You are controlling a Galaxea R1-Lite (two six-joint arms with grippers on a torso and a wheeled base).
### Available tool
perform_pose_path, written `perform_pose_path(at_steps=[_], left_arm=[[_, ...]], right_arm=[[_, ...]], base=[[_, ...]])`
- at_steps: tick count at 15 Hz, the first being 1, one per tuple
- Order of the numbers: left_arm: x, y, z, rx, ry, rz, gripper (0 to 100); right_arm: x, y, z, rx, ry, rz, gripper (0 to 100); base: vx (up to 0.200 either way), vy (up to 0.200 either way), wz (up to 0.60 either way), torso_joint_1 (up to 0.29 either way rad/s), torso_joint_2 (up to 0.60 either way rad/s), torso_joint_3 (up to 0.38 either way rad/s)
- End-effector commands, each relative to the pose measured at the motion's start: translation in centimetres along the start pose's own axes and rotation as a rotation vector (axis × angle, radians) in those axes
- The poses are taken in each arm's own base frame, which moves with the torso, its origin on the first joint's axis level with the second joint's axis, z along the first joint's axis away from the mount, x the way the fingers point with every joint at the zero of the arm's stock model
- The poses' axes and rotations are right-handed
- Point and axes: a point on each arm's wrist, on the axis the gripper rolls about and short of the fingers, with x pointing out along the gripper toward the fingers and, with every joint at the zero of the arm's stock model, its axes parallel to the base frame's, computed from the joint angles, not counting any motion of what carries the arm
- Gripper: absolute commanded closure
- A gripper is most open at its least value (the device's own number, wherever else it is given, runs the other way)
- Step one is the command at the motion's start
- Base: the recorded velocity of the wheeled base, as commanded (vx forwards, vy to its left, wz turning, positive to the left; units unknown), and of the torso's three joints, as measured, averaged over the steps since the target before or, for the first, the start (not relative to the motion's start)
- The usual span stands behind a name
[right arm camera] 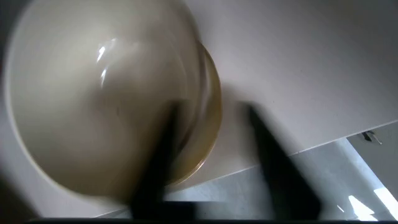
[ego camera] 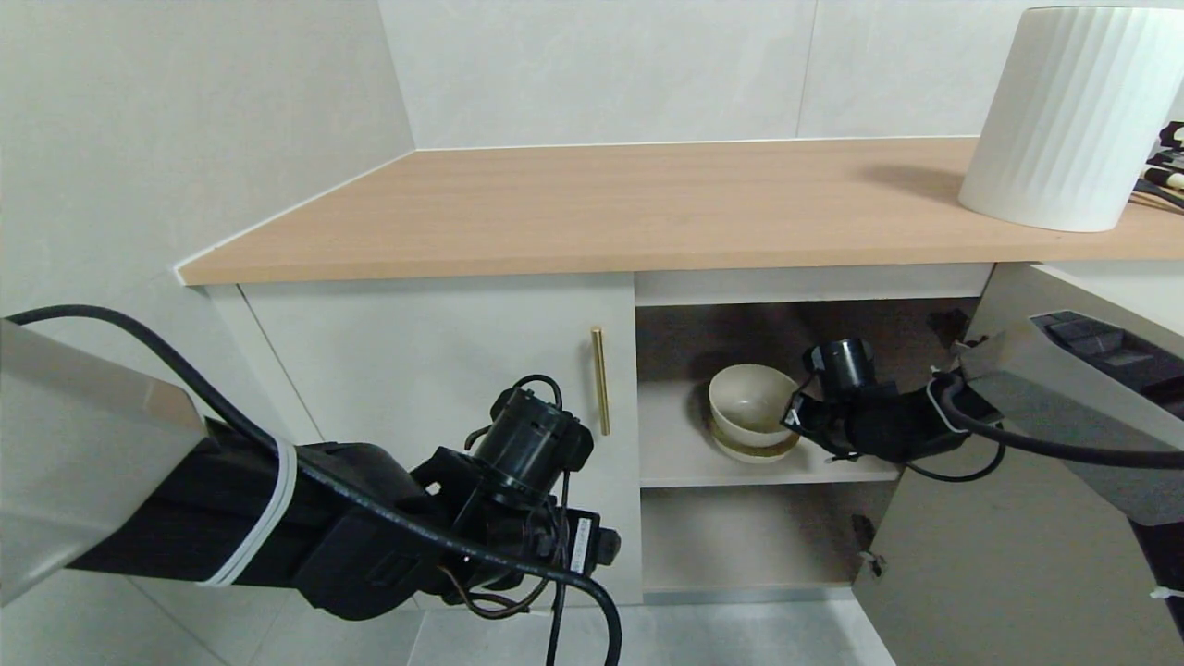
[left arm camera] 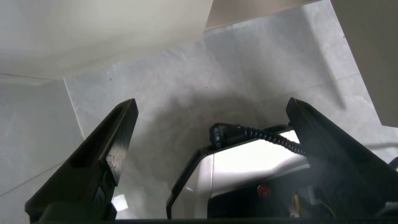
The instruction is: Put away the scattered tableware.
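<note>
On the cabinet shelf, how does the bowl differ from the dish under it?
The bowl is cream and deep; the dish is olive-yellow and shallow. The bowl rests on top of the dish; the dish lies directly on the shelf. The right hand is at the bowl's rim, above the dish. Both are round and glossy, stacked inside the open cabinet.

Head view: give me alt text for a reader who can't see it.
The right pincer is at the rim of a cream bowl that sits on a yellowish dish on the shelf of an open cabinet. Above, a white ribbed container stands on the wooden counter.
</note>
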Motion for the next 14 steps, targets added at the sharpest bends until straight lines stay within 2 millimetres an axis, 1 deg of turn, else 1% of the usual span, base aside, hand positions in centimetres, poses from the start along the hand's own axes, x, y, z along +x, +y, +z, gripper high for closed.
perform_pose_path(at_steps=[1, 5, 6, 8, 9, 10, 12, 13, 14], left_arm=[[0.0, 0.0, 0.0, -0.001, 0.000, 0.000, 0], [0.0, 0.0, 0.0, -0.001, -0.002, 0.001, 0], [-0.1, 0.0, 0.1, -0.001, -0.004, -0.001, 0], [-1.0, 0.5, 0.7, -0.020, -0.035, -0.002, 0], [-2.0, 0.9, 1.2, -0.047, -0.067, -0.006, 0], [-2.7, 1.1, 1.5, -0.058, -0.084, -0.012, 0], [-6.7, 2.8, 2.3, -0.103, -0.176, -0.023, 0], [-8.5, 3.4, 2.4, -0.118, -0.217, -0.034, 0], [-9.9, 4.1, 2.0, -0.128, -0.241, -0.039, 0]], right_arm=[[0.0, 0.0, -0.1, -0.001, 0.002, -0.002, 0], [-0.2, 0.0, 0.0, -0.003, 0.002, -0.002, 0], [-0.7, 0.1, 0.2, -0.006, 0.007, -0.002, 0], [-4.3, 1.2, 0.6, -0.032, 0.047, 0.011, 0], [-6.4, 1.7, 0.6, -0.050, 0.069, 0.021, 0], [-7.5, 1.9, 0.5, -0.062, 0.076, 0.029, 0], [-12.7, 2.3, 1.5, -0.121, 0.082, 0.061, 0], [-15.4, 1.9, 1.5, -0.137, 0.103, 0.072, 0], [-18.0, 1.4, 1.2, -0.159, 0.139, 0.098, 0]], base=[[0.000, 0.000, 0.00, 0.000, 0.00, 0.000], [0.000, 0.000, 0.00, 0.000, 0.00, 0.000], [0.000, 0.000, 0.00, 0.000, 0.00, 0.000], [0.000, 0.000, 0.00, 0.000, 0.00, 0.000], [0.000, 0.000, 0.00, 0.000, 0.00, 0.000], [0.000, 0.000, 0.00, 0.000, 0.00, 0.000], [0.000, 0.000, 0.00, 0.000, 0.00, 0.000], [0.000, 0.000, 0.00, 0.000, 0.00, 0.000], [0.000, 0.000, 0.00, 0.000, 0.00, 0.000]])
